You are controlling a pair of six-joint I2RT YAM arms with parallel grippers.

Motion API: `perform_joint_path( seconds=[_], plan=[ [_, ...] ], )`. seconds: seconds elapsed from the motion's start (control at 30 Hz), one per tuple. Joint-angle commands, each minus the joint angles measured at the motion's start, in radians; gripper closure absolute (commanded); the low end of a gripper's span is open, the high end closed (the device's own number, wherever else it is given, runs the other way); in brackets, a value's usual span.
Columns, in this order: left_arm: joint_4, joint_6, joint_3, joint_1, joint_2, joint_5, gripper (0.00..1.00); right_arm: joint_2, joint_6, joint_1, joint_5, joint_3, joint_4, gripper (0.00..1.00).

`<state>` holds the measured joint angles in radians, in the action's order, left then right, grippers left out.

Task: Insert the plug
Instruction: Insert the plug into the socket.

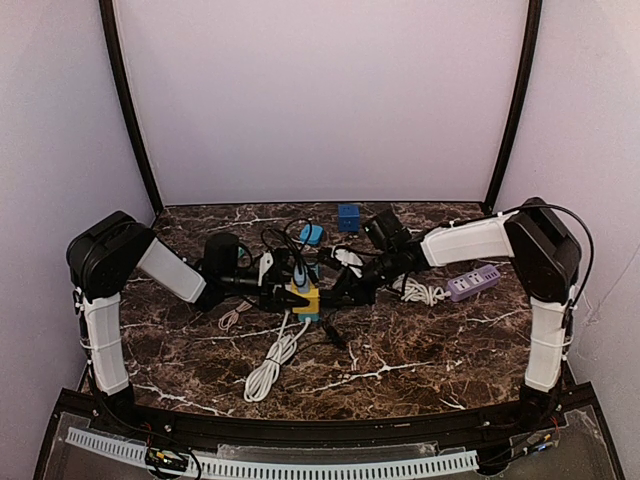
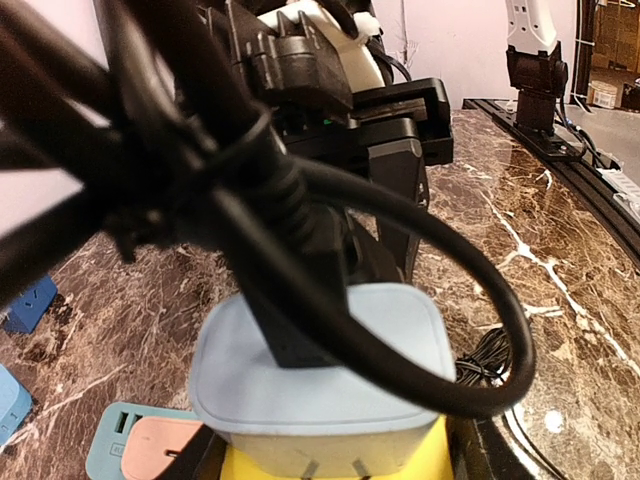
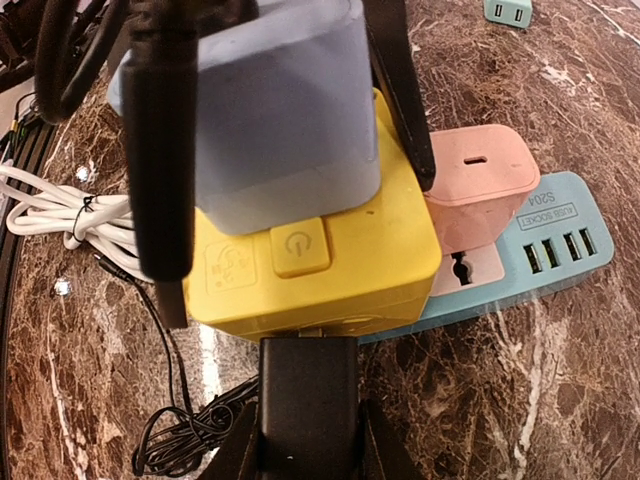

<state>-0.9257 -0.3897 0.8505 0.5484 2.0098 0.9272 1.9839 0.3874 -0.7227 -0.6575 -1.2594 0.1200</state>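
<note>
Blue plug stands on top of the yellow socket cube, and its prongs partly show above the cube in the left wrist view. Both are over the marble table. The left gripper has its fingers pressed to opposite sides of the yellow cube, clamped on it. The right gripper is closed around a black block at the cube's near face, possibly a cord end. A teal power strip lies against the cube, with a pink charger standing on it.
</note>
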Motion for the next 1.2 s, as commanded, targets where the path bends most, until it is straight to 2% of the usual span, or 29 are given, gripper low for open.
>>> perform_joint_path(
  seconds=[0.0,0.23,0.43,0.53,0.67,0.83,1.17],
  plan=[
    [0.003,-0.084,0.016,0.173,0.041,0.083,0.99,0.045,-0.155,-0.129,-0.146,-0.244,-0.368,1.0],
    [-0.005,-0.095,0.01,0.174,0.041,0.096,0.99,0.091,-0.175,-0.143,-0.183,-0.309,-0.353,1.0],
    [-0.007,-0.093,0.003,0.174,0.037,0.088,0.99,0.061,-0.208,-0.143,-0.185,-0.218,-0.449,1.0],
    [-0.009,-0.072,-0.005,0.168,0.025,0.067,0.99,0.009,-0.164,-0.133,-0.112,-0.138,-0.454,1.0],
    [0.024,-0.091,-0.023,0.153,0.007,0.069,0.99,-0.062,-0.149,-0.101,-0.07,-0.032,-0.487,0.89],
    [0.053,-0.084,-0.023,0.138,-0.013,0.063,0.99,-0.093,-0.077,-0.092,-0.004,0.014,-0.419,0.85],
    [0.098,-0.088,-0.029,0.125,-0.032,0.031,0.99,-0.092,-0.097,-0.061,-0.032,0.054,-0.379,0.63]
  ],
)
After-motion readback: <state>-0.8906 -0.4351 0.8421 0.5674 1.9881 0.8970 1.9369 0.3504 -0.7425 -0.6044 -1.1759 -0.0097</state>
